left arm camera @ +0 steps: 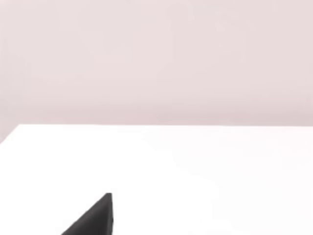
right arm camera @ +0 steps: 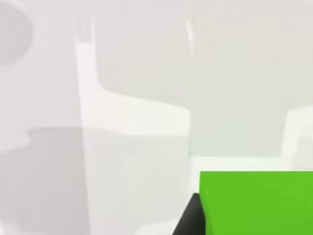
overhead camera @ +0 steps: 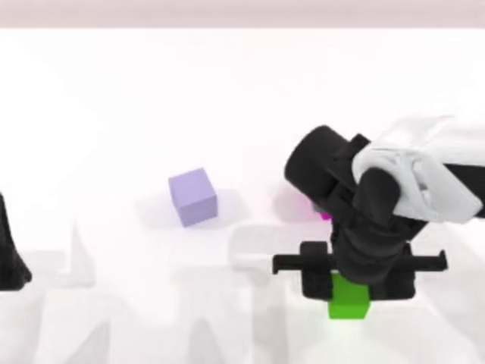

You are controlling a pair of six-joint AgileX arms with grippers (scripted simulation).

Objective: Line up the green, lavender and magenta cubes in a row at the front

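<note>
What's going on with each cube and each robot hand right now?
green cube: at the front right, between the right gripper's fingers.
lavender cube: free on the table, left of centre.
magenta cube: mostly hidden under the right arm.
right gripper: over the green cube, seemingly gripping it.
left gripper: parked at the left edge.
</note>
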